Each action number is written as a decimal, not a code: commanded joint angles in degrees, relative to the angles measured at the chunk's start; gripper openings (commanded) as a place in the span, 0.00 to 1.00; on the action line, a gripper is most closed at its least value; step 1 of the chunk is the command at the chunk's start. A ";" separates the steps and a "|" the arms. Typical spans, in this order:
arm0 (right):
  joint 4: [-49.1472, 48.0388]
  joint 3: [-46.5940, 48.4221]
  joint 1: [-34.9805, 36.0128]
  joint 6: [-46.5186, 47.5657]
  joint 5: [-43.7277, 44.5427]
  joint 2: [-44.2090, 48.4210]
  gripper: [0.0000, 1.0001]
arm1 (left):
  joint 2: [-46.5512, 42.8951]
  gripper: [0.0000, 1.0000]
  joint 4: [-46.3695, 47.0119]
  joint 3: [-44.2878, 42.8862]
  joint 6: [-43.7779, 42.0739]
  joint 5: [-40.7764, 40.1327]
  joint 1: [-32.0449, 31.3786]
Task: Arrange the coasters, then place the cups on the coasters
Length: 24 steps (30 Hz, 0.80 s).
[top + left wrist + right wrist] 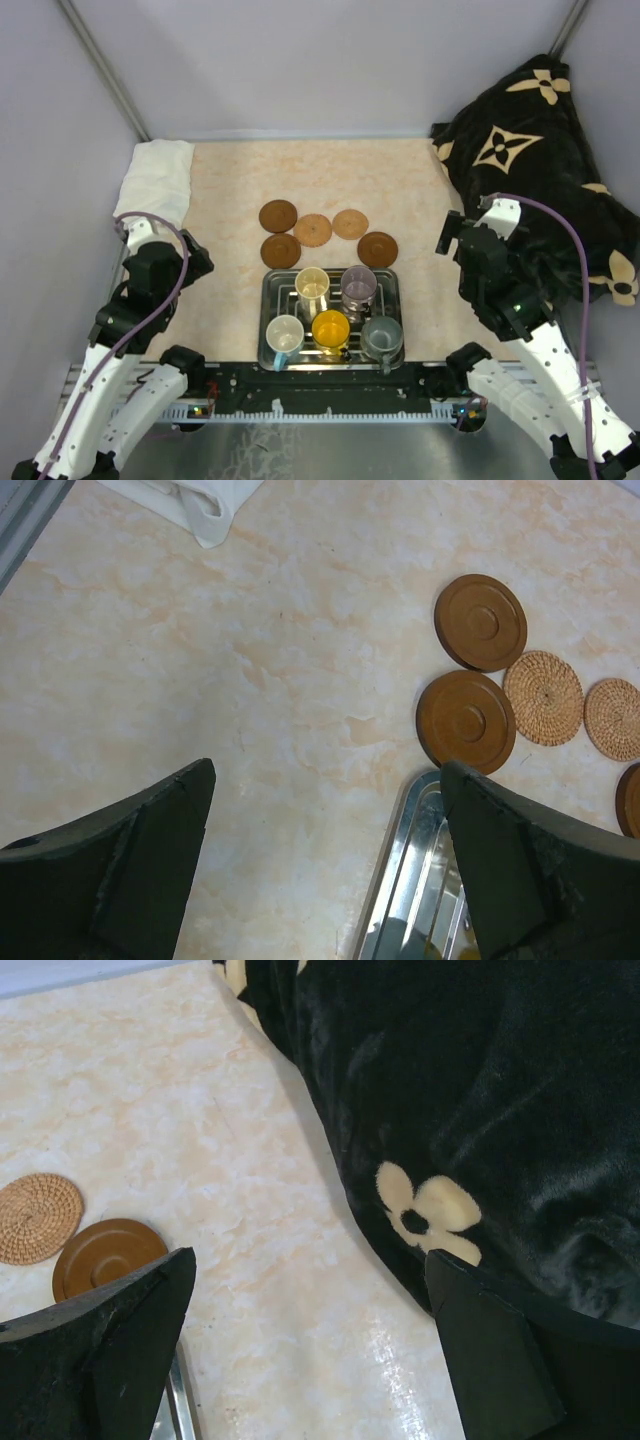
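Top external view: five coasters (312, 230) lie loosely clustered just beyond the steel tray (268, 300), and five cups (331, 328) stand packed inside it.
Left gripper (328, 770): wide open, empty, beside the tray's left edge.
Right gripper (310, 1258): wide open, empty, near the black blanket (480, 1080).
Risk: the cups stand crowded, so reaching for one could tip its neighbour. The thin coasters may slide instead of lifting.

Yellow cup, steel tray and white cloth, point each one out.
yellow cup (331, 328): top external view, middle of its open inside.
steel tray (280, 288): top external view, bare far-left corner.
white cloth (160, 172): top external view, middle of the cloth.
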State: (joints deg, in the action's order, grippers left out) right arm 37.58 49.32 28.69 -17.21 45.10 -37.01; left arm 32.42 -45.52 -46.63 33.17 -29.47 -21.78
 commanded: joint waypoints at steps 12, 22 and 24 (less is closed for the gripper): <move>0.02 2.59 -0.21 -0.98 0.43 0.66 0.99 | -1.93 1.00 0.25 0.54 -0.58 0.36 -0.26; 4.30 4.43 -0.21 -3.67 -6.86 -4.55 0.99 | -2.48 1.00 0.69 1.17 -1.47 1.51 -0.20; 4.57 4.15 -0.19 -5.69 -9.48 -5.43 0.99 | -2.85 1.00 3.16 1.52 -2.53 2.88 -0.16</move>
State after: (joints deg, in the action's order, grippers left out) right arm 41.04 51.31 28.69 -19.16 40.42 -40.51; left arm 30.65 -45.39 -45.95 32.73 -28.80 -21.76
